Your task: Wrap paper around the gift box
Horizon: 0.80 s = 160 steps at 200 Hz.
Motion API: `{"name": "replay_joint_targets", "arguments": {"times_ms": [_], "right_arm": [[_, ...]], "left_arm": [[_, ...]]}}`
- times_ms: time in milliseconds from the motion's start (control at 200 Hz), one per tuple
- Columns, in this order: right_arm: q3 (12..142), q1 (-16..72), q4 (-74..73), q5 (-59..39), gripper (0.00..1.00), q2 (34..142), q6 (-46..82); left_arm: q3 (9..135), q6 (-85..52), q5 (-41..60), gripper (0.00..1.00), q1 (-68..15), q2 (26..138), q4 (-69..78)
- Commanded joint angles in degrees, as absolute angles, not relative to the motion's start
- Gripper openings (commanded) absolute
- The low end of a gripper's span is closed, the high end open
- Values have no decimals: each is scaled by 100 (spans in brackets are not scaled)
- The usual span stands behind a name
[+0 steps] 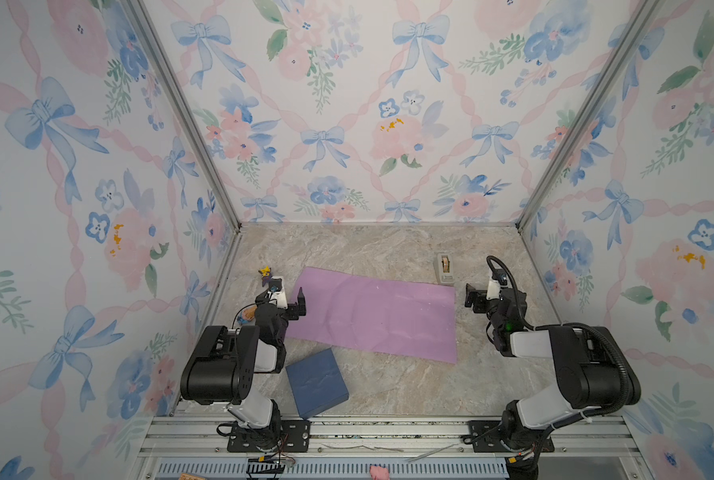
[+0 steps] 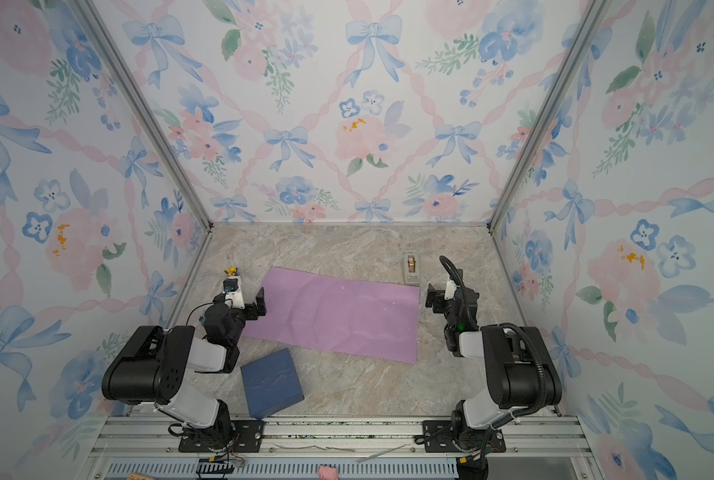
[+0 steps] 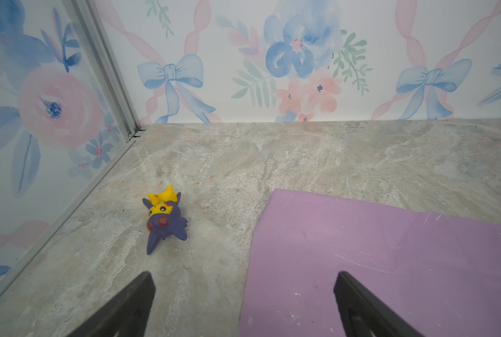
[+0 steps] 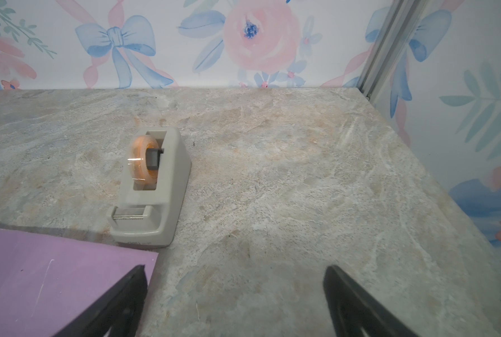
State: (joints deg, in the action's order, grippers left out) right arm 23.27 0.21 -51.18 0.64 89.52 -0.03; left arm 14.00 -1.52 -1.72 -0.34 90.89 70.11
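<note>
Lilac paper [image 1: 372,316] lies flat on the marble counter [image 1: 388,249], with the navy gift box [image 1: 316,382] near its front left corner. The left tool [image 3: 243,277] and right tool [image 4: 235,270] hover at opposite ends, spread wide and empty.

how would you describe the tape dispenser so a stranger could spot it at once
Start at the big lilac paper on the marble table. By its far right corner stands the tape dispenser. It is the only small grey block, with an orange-tinted roll of tape in it.
</note>
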Motion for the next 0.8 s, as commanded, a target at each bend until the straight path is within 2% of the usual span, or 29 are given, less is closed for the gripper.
{"name": "replay_joint_targets", "arguments": {"times_ms": [0, 65, 185, 275, 390, 470, 550, 620, 795], "right_arm": [[2240, 38, -5216, 116, 96, 8804, 137], [2391, -140, -4604, 28, 96, 8318, 334], [3742, -392, -716, 429, 96, 7045, 1462], [4761, -242, 1558, 495, 96, 6796, 1670], [5262, 274, 3100, 373, 96, 6751, 1905], [5290, 771, 3628, 393, 96, 6762, 2276], [5035, 1070, 3514, 226, 97, 6825, 2688], [4780, 1100, 3152, 1, 100, 7022, 3039], [4799, 1118, 2498, -470, 99, 7849, 3207]], "left_arm": [[1306, -217, -381, 98, -62, 8886, 7040], [1266, -260, -605, 98, -65, 8521, 6811], [1436, -484, -1059, 98, -108, 7228, 5521], [1995, -815, -1071, 97, -104, 6473, 4077], [2739, -1520, -790, 94, -121, 6116, 2612], [3075, -1791, -338, 93, -115, 6142, 2053], [3415, -2116, 90, 90, -123, 6311, 1459], [3640, -2284, 441, 89, -129, 6489, 964], [3670, -2469, 882, 89, -141, 6771, 598]]}}
